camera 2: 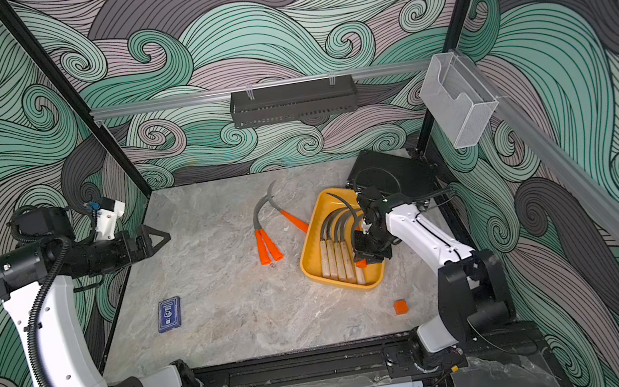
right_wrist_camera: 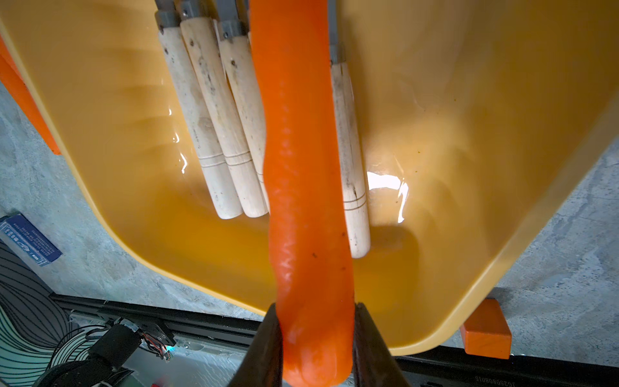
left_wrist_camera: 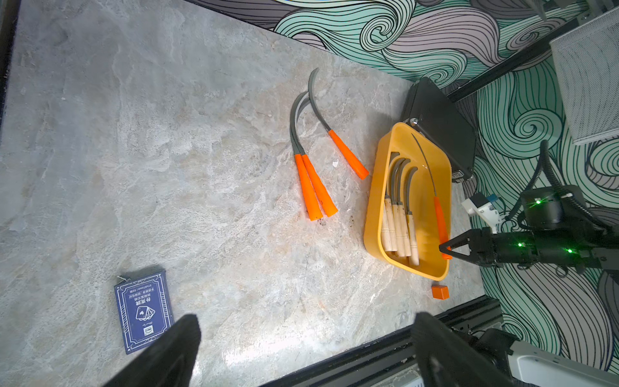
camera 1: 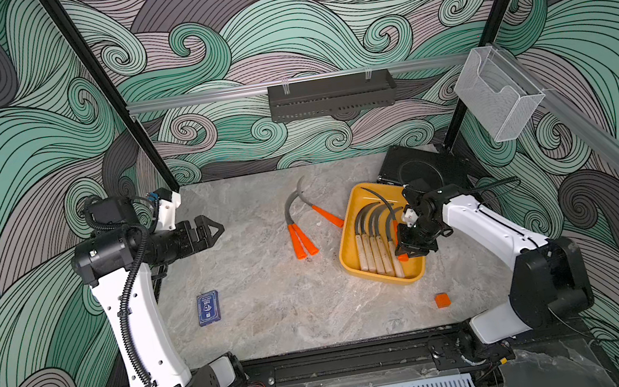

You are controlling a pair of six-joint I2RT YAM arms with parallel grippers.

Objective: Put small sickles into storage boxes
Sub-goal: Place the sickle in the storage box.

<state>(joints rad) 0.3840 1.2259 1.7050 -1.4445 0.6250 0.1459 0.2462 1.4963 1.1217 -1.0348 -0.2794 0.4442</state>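
Nearest the arms' bases, a small orange cube [camera 1: 442,300] sits on the marble surface [camera 1: 277,317] at the right, just beside the near end of the yellow-orange tray [camera 1: 375,276]; well apart on the left lies a blue card box [camera 1: 208,308].

The right claw [right_wrist_camera: 315,338] reaches over the tray's near end, its jaws closed on the thick butt of an orange-handled sickle [right_wrist_camera: 301,150]; this held sickle runs lengthwise over the tray, its handle above a row of wooden-handled sickles [camera 1: 376,255] lying side by side on the tray floor, its thin dark blade stretching towards the tray's far corner; whether it touches the ones beneath I cannot tell.

The left claw [camera 1: 219,230] hangs above the left of the surface, jaws spread wide, holding nothing.

Left of the tray, on the bare surface, a pair of orange-handled sickles [camera 1: 301,242] lies touching, handles towards the arms; a third orange-handled sickle [camera 1: 326,215] lies aslant, its handle end close to the tray's wall, its blade crossing the pair's near the tips.

Beyond the tray's far corner a black ribbed case [camera 1: 421,168] lies flat; on the back wall hangs a black rack [camera 1: 332,96]; on the right rail, a whitish-grey mesh bin [camera 1: 498,93].
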